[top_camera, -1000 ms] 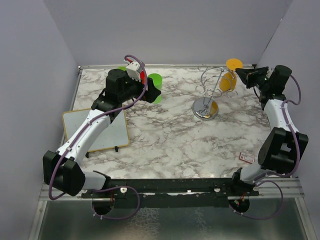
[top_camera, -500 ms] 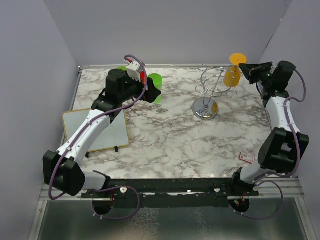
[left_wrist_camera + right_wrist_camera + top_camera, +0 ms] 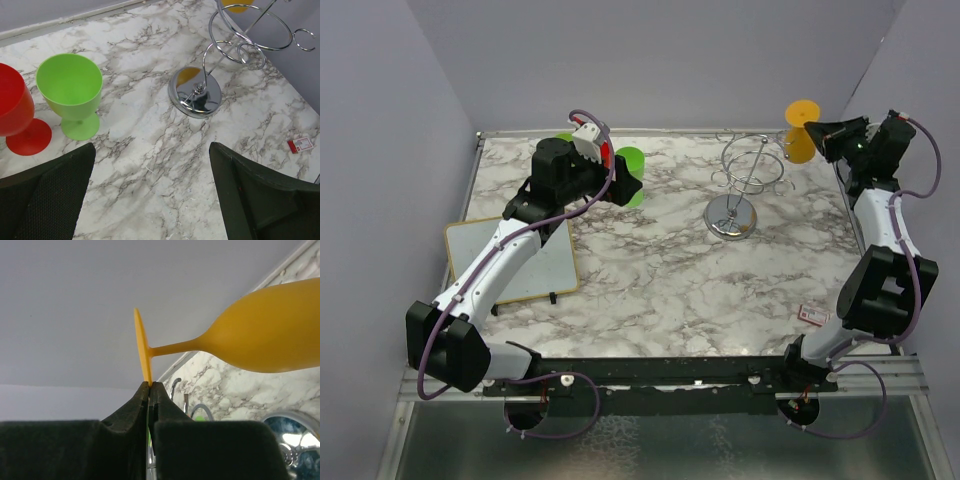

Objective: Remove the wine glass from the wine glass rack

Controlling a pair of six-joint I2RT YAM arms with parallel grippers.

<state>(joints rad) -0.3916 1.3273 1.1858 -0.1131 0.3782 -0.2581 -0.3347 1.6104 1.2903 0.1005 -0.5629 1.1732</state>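
Note:
The orange wine glass (image 3: 801, 131) hangs in the air at the back right, apart from the silver wine glass rack (image 3: 745, 180). My right gripper (image 3: 819, 133) is shut on the rim of the glass's flat foot. In the right wrist view the wine glass (image 3: 270, 340) lies sideways, its foot pinched between my right gripper's (image 3: 150, 385) tips. My left gripper (image 3: 620, 180) stays open over the marble at the back left. The left wrist view shows the wine glass rack (image 3: 200, 92) with its round base and looping arms, and my left gripper (image 3: 152, 192) holds nothing.
A green goblet (image 3: 71, 92) and a red goblet (image 3: 17, 120) stand at the back left. A white board (image 3: 515, 262) lies near the left edge. A small red card (image 3: 814, 315) lies at the front right. Grey walls close the table in on three sides.
My right gripper has lifted the orange glass up and to the right, off the rack's arm and clear of it. The left arm has not moved.

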